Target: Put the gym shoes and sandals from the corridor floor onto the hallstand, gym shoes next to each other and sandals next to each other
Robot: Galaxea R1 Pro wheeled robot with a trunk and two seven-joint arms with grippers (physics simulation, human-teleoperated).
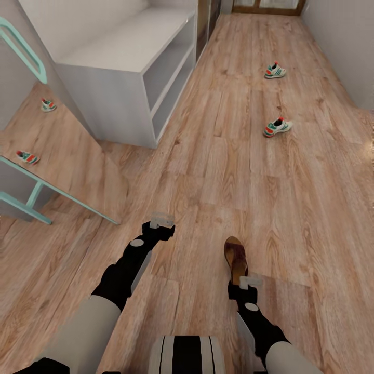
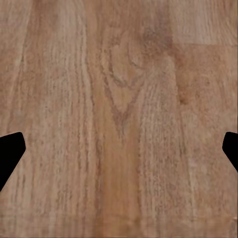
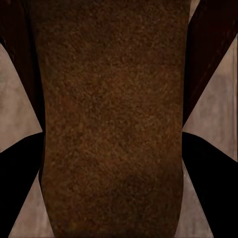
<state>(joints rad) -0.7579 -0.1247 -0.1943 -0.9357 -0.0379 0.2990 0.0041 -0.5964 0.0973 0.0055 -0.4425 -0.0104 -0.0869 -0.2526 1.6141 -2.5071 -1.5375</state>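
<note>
One dark brown sandal [image 1: 236,257] lies on the corridor floor [image 1: 291,208] just ahead of my right arm. My right gripper [image 1: 248,283] is at its near end. In the right wrist view the sandal [image 3: 111,124] runs between the dark fingers [image 3: 20,188], which press on both of its edges. Two gym shoes, white with green stripes and red-orange heels, sit apart farther down the corridor: one [image 1: 277,127] nearer, one [image 1: 275,70] beyond it. The pale hallstand [image 1: 130,57] stands at the left wall. My left gripper [image 1: 158,221] hangs open over bare planks [image 2: 119,119].
A teal-framed mirror [image 1: 23,49] leans against the left wall beside the hallstand and reflects the two gym shoes. The right wall [image 1: 343,41] borders the corridor. A door [image 1: 267,6] closes the far end. Open floor lies between me and the shoes.
</note>
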